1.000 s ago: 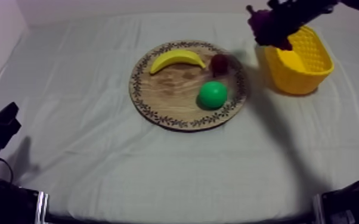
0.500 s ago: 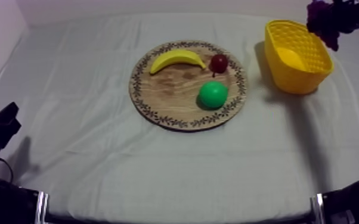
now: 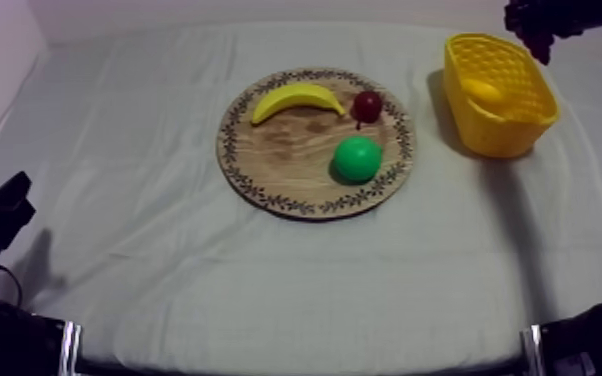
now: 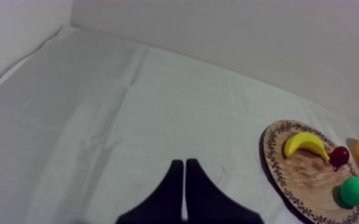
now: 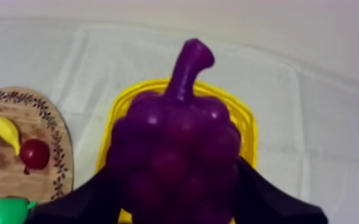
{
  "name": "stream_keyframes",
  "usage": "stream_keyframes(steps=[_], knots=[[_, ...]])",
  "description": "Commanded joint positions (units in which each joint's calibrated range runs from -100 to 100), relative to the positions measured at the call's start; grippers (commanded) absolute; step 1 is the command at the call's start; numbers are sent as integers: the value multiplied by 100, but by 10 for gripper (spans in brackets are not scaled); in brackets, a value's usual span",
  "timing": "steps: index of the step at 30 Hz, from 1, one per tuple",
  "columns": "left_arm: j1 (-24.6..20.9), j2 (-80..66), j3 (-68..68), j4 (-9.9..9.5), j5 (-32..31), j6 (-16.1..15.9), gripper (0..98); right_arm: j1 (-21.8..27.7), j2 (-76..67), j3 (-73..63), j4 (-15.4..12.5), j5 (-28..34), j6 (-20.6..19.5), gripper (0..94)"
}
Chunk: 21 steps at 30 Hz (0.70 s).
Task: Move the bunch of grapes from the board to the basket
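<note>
The purple bunch of grapes (image 5: 179, 149) hangs stem up between my right gripper's (image 5: 176, 179) black fingers, which are shut on it. It hovers directly over the yellow basket (image 5: 245, 122). In the top view my right gripper (image 3: 537, 24) is high above the far right rim of the basket (image 3: 500, 110). The round wooden board (image 3: 295, 160) lies mid-table. My left gripper (image 3: 3, 212) rests low at the left, its fingers (image 4: 185, 190) together as a narrow wedge with nothing in them.
On the board lie a banana (image 3: 296, 100), a small red fruit (image 3: 367, 105) and a round green fruit (image 3: 357, 158). The basket stands to the right of the board, with a gap of bare cloth between them.
My right gripper has carried the grapes from the basket's left rim across to above its far right side. The left arm has not moved.
</note>
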Motion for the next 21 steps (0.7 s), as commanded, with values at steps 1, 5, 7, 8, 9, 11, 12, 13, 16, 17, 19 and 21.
stream_keyframes(steps=[1,5,7,8,9,11,12,13,16,17,19,21], knots=[[-2,0,0,-1,0,1,1,39,448,-201,-46,-97,52,259],[-2,0,0,-1,0,1,1,121,1144,-527,-142,-231,168,260],[-2,0,0,-1,0,1,1,152,1483,-655,-182,-266,226,260],[-2,0,0,-1,0,1,1,162,1643,-696,-198,-299,250,261],[-2,0,0,-1,0,1,1,169,1789,-721,-209,-348,272,261],[-2,0,0,-1,0,1,1,178,2047,-728,-219,-477,300,262],[-2,0,0,-1,0,1,1,180,2156,-724,-225,-531,316,262],[-2,0,0,-1,0,1,1,182,2255,-714,-229,-581,328,263],[-2,0,0,-1,0,1,1,169,2477,-660,-230,-697,344,263],[-2,0,0,-1,0,1,1,162,2526,-629,-228,-741,344,263],[-2,0,0,-1,0,-2,1,151,2599,-587,-233,-805,350,264],[-2,0,0,-1,0,-1,1,145,2641,-563,-243,-844,360,264]])
